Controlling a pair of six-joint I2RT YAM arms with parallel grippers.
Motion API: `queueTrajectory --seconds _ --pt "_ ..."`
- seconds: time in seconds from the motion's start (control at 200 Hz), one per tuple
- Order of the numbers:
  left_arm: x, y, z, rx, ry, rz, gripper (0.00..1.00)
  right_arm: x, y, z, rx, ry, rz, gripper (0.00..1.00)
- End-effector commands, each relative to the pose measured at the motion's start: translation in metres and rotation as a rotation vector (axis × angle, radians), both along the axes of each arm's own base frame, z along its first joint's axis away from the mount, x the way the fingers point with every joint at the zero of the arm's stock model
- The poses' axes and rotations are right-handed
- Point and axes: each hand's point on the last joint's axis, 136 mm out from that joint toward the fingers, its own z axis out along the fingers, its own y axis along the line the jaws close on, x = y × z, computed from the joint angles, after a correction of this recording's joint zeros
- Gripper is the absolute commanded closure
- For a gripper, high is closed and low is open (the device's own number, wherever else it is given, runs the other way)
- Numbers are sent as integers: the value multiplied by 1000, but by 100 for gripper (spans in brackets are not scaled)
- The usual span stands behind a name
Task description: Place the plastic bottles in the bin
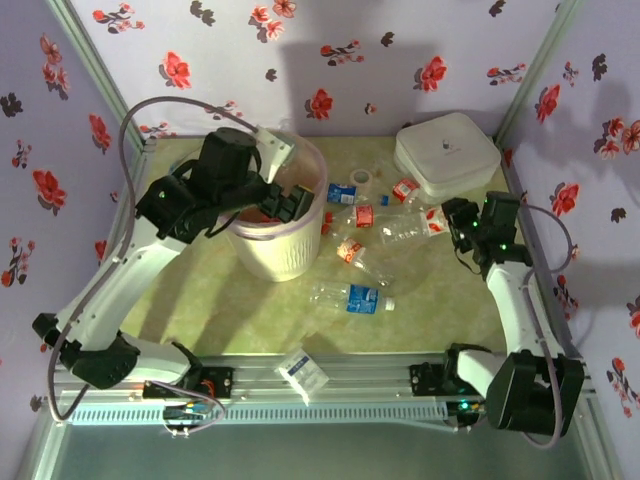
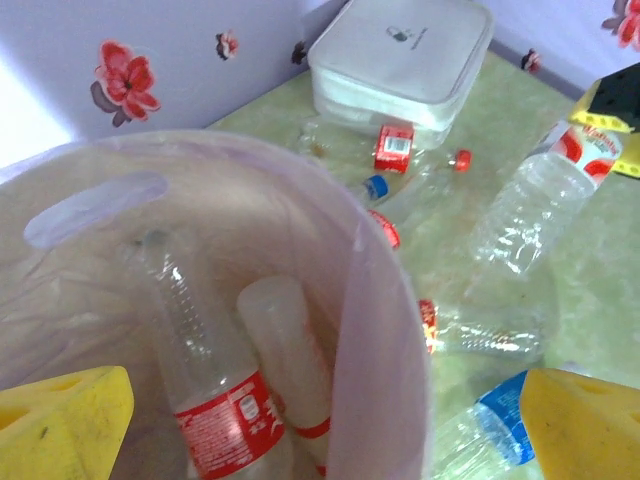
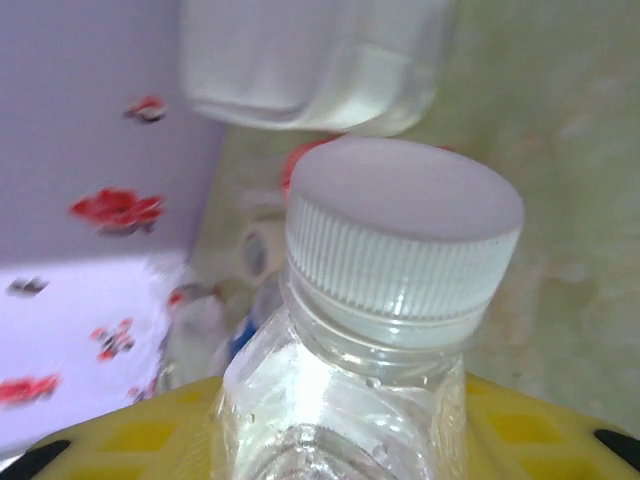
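- right gripper (image 3: 340,445): the yellow fingers sit on either side of a white-capped bottle (image 3: 405,230), right at its neck end. I honestly can't tell if they're biting down or just bracketing it.
- From the other wrist cam, that bottle's clear body (image 2: 530,200) stretches away from the gripper, with the red label nearest the fingers. So the long axis roughly points off toward the bin side.
- The right arm is obviously the nearer one for this bottle. The left one is busy elsewhere.
- Just beyond the right gripper (image 1: 455,225) on the far side is the white box (image 1: 447,152), and the wall (image 1: 580,150) is close on its outer side. I'd say the only real room is inward, across the worktop (image 1: 430,310).
- The loose bottles (image 1: 350,297) are scattered between the right gripper and the bin (image 1: 300,250). The carry has to go over them, so I'd want some height first.
- left gripper (image 2: 320,430): spread wide with nothing in it, hanging right over the bin mouth.
- Below the left gripper, two bottles (image 2: 215,400) are lying inside the liner.
- Both its fingers are over the bin mouth, with the outer finger hanging just inside the rim on the worktop side.
- Since the left gripper (image 1: 285,203) is parked over the opening, the right arm looks short on drop room unless it comes in from its own side of the rim.
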Motion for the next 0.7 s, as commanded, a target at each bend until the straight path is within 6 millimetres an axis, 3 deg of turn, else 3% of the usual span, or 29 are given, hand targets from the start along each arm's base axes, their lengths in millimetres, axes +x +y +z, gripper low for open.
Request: queueTrajectory --seconds 0.0,0.14,0.28,0.52,0.695 --pt "-9 -23 7 -60 47 -40 0 5 38 54 1 -215 233 56" --pt "-19 -60 9 -80 63 -155 0 -2 93 106 4 -406 479 56" --pt "-27 -89 5 -95 104 -243 0 -17 136 140 -34 -539 638 55" --pt "-26 -109 -15 -62 148 -268 0 -31 165 182 44 -721 733 55" --pt "-29 -127 -24 -96 200 -321 0 -40 183 194 55 -788 786 55"
